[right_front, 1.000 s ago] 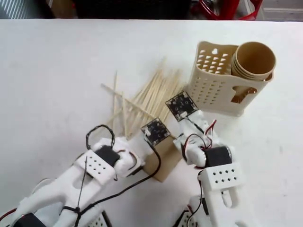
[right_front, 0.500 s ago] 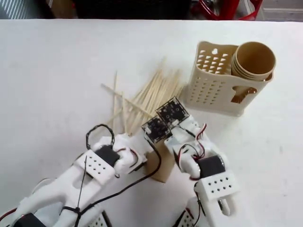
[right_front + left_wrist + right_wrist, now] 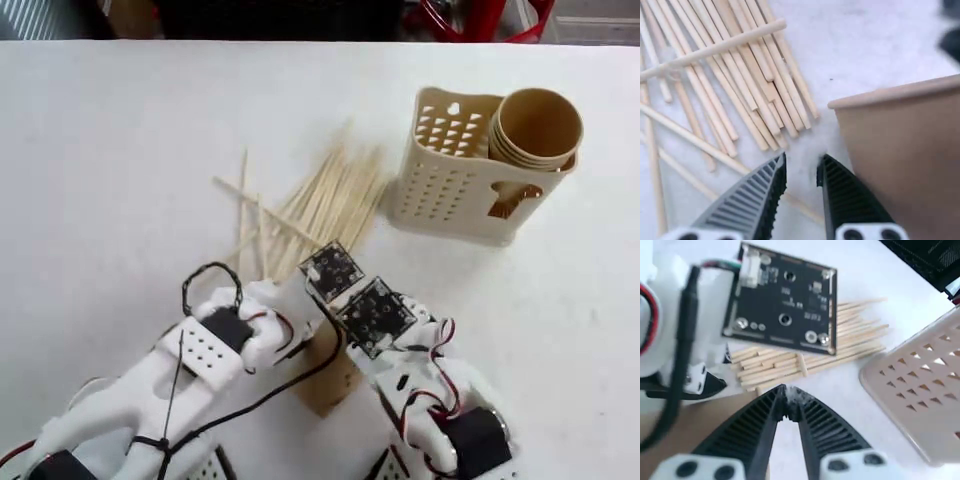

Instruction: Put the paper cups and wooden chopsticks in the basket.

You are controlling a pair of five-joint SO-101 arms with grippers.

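Note:
Several wooden chopsticks (image 3: 320, 205) lie fanned out mid-table, with their near ends (image 3: 740, 90) just ahead of my left gripper (image 3: 801, 162). That gripper is low over the table, open only a narrow gap with nothing between its fingers. A brown paper cup (image 3: 900, 150) lies on its side touching the outside of one finger; it is partly covered by both arms (image 3: 322, 380). My right gripper (image 3: 786, 395) is shut and empty, right beside the left wrist board (image 3: 785, 300). The cream basket (image 3: 450, 190) stands at the back right and holds a stack of paper cups (image 3: 540, 125).
The basket's perforated wall (image 3: 920, 385) stands off to one side of my right gripper. Both wrists (image 3: 355, 295) crowd together over the lying cup. Bare white table spreads to the left and far side of the chopsticks.
My right arm has pulled back from beside the basket toward the front edge, ending next to the left wrist. The lying cup has shifted slightly toward the front. The left arm has hardly moved.

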